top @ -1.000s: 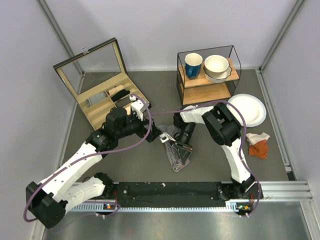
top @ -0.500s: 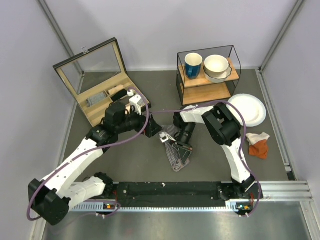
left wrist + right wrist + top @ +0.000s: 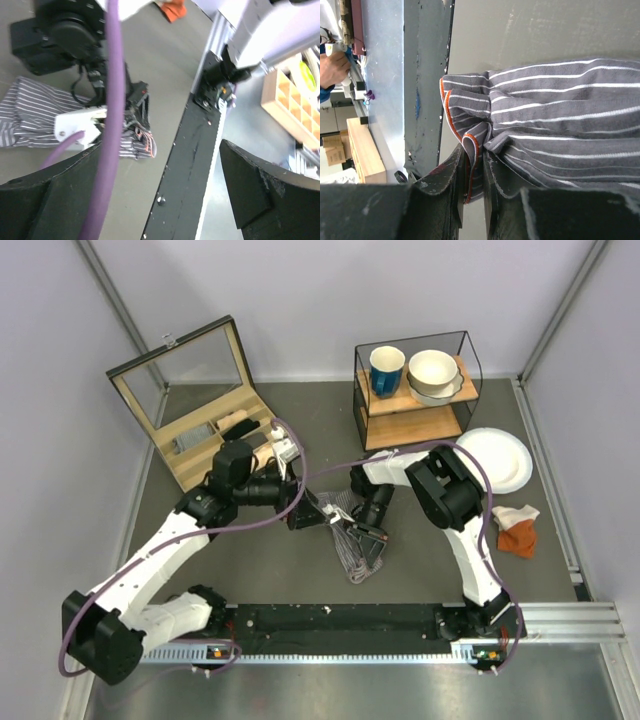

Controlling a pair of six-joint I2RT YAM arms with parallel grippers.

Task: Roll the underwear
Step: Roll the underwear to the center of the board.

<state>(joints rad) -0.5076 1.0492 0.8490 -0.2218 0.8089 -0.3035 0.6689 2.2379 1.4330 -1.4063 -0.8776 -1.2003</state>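
Our right claw is closed almost fully, pinching an orange-trimmed fold of the underwear. The underwear lies bunched on the grey surface between our arms. Our left claw hangs just beside it, fingers spread wide, holding nothing.

Top cam overhead; wrist cams low, close, both w/ underwear

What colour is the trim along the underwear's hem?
Orange-red, edging the underwear, which is grey with white stripes. Right wrist view shows it best.
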